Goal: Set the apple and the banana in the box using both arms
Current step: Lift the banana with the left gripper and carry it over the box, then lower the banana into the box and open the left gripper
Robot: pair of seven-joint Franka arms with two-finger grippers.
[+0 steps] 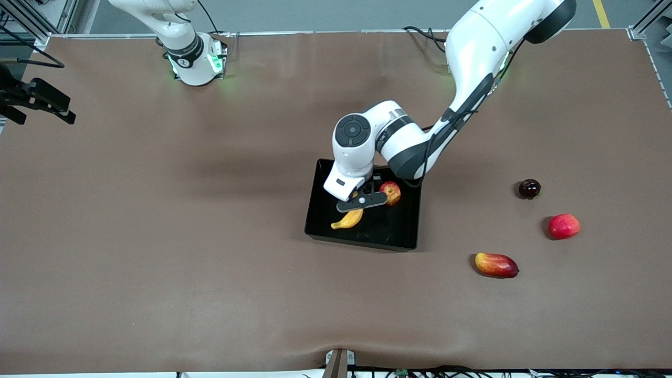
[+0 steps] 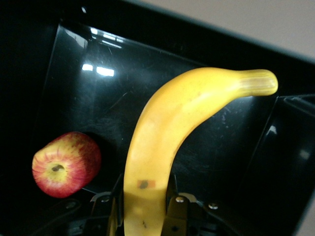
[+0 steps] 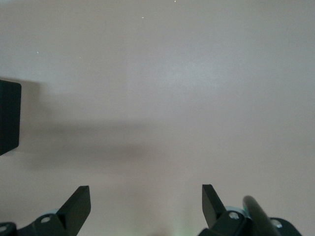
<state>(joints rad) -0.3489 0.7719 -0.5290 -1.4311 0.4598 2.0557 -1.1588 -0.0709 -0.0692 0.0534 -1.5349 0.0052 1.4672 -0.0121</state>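
Banana (image 2: 162,142) clenched in left claw (image 2: 142,206) over box (image 1: 404,231), beside apple (image 2: 66,163); right claw (image 3: 146,202) released.

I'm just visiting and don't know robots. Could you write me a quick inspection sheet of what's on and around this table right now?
Surface: brown table, smooth at the edge nearest the front camera.
Job's things: apple lies in the black box; banana is over the box.
Clutter: mango-like fruit, red fruit and dark round fruit lie on the table toward the left arm's end.
Grippers: left end effector is shut on the banana; right end effector is open, holding nothing, waiting above bare table.
Cables: black leads at the arm bases.
Surroundings: metal frame posts at corners.
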